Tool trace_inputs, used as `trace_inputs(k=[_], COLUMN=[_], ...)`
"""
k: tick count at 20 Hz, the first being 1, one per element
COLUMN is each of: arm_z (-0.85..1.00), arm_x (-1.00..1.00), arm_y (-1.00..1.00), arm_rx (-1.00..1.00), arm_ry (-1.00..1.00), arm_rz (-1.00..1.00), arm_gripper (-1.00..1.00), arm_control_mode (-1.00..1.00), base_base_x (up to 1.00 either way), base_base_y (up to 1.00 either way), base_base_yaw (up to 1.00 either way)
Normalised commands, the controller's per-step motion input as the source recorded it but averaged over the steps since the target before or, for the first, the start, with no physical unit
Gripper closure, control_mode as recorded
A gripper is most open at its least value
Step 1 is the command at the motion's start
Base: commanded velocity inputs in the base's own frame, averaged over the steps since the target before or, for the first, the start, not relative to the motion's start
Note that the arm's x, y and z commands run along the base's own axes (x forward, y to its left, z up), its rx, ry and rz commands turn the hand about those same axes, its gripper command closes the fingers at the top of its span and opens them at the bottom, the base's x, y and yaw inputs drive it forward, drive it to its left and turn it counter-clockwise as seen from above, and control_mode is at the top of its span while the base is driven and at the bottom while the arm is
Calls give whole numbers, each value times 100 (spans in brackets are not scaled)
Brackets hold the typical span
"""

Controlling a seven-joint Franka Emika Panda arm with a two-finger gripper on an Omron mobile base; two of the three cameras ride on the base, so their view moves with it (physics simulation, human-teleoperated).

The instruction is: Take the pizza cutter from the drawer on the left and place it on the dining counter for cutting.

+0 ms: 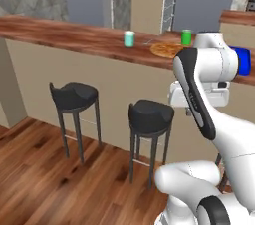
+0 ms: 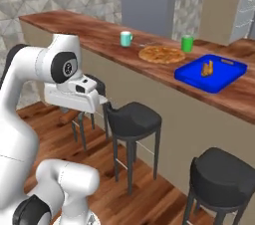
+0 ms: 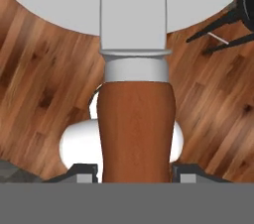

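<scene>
The pizza cutter (image 3: 136,124) fills the hand view: a reddish-brown handle, a grey collar and a pale round blade above it. My gripper (image 3: 135,171) is shut on that handle, one dark fingertip on each side. In the right base view the handle (image 2: 66,118) sticks out below my white hand, which hangs over the wooden floor short of the dining counter (image 2: 99,37). The counter (image 1: 74,35) is a long reddish-brown bar top running across the left base view, above and beyond my hand. The drawer is out of view.
On the counter stand a teal mug (image 2: 126,38), a green mug (image 2: 187,43), a pizza (image 2: 161,54) and a blue tray (image 2: 211,72) with food. Black stools (image 1: 150,117) (image 1: 73,95) (image 2: 133,119) (image 2: 223,174) line the beige panel wall under the counter.
</scene>
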Motion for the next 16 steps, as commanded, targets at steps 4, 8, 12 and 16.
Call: trace_inputs(k=[4, 8, 12, 16], arm_z=[0, 0, 0, 0], arm_x=[0, 0, 0, 0], arm_y=[0, 0, 0, 0], arm_rx=[0, 0, 0, 0], arm_ry=[0, 0, 0, 0], arm_rz=[0, 0, 0, 0], arm_gripper=[100, 100, 100, 100], arm_control_mode=[100, 100, 100, 100], base_base_x=[15, 29, 36, 58], base_base_y=[24, 54, 92, 41], base_base_yaw=[40, 30, 11, 1])
